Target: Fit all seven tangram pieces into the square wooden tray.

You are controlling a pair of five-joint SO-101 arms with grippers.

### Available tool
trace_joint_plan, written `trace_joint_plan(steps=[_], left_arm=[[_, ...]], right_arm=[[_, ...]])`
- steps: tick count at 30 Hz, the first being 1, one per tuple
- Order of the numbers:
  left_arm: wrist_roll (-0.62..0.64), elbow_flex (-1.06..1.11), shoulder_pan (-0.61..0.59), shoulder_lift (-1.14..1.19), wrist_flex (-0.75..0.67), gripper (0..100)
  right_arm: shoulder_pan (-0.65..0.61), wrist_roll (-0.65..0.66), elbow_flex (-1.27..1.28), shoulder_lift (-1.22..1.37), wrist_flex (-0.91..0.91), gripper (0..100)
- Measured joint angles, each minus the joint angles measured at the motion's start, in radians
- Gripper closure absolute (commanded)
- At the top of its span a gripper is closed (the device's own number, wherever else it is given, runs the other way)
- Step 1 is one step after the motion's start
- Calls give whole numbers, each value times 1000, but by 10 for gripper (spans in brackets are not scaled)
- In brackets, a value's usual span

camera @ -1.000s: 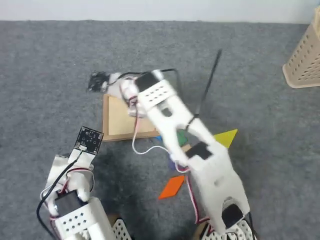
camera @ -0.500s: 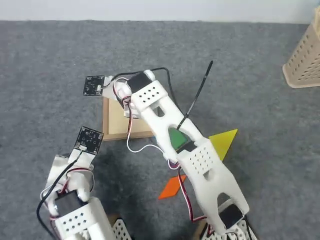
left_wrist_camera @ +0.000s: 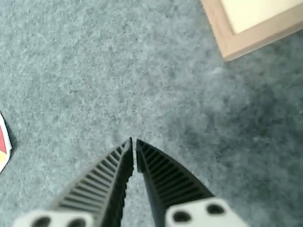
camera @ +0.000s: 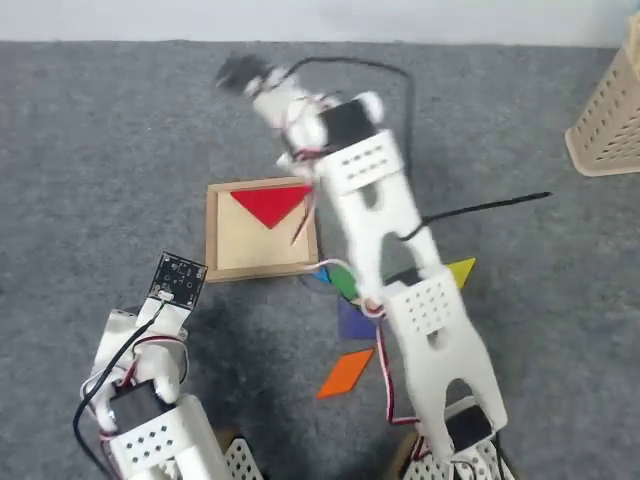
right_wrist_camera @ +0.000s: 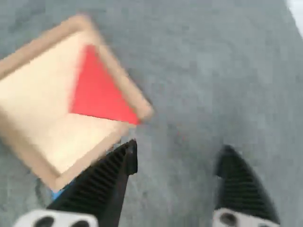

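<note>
1. Status. I read the red triangle [camera: 270, 205] as seated flat in the tray [camera: 212, 235], its long edge against the tray wall farthest from the arm bases and its apex pointing toward the tray's middle. The rest of the tray floor was bare wood.

2. Grippers. The right gripper [right_wrist_camera: 180, 149] hung beyond the tray's far wall, jaws apart and nothing between them. The left gripper [left_wrist_camera: 134, 142] sat low over the bench near a tray corner on the base side, jaws together and empty.

3. Remaining stock. The loose pieces lay outside the tray on the right arm's side: a green piece [camera: 342, 280] close to the tray's near corner, a purple piece [camera: 355, 320] beside it, an orange parallelogram [camera: 345, 372] farther from the tray, and a yellow triangle [camera: 462, 270] well apart from it. The right arm covered part of this group, so I could not count all six.

4. Procedure, as I judged it. I took the step in hand to be clearing the tray and fetching the next piece. I would have lifted well above the tray wall before swinging, so a jaw could not clip the rim or nudge the red triangle. I would have picked a large piece next and gripped it across its flat edges
</note>
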Motion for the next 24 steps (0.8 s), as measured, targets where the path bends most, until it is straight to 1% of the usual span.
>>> trace_joint_plan(steps=[2,4,8,11,13,16,19,21,24], left_arm=[[0,0,0,0,0,988],[0,0,0,0,0,988],[0,0,0,0,0,988],[0,0,0,0,0,988],[0,0,0,0,0,988],[0,0,0,0,0,988],[0,0,0,0,0,988],[0,0,0,0,0,988],[0,0,0,0,0,988]], right_arm=[[41,-81,41,-26,0,987],[78,-132,130,-66,0,987],[127,-153,397,-192,0,988],[130,-160,621,-301,-3,979],[112,-163,750,-345,-31,939],[43,-203,898,-356,-133,833],[-44,-252,964,-348,-245,746],[-78,-269,967,-313,-299,720],[-91,-278,974,-244,-353,724]])
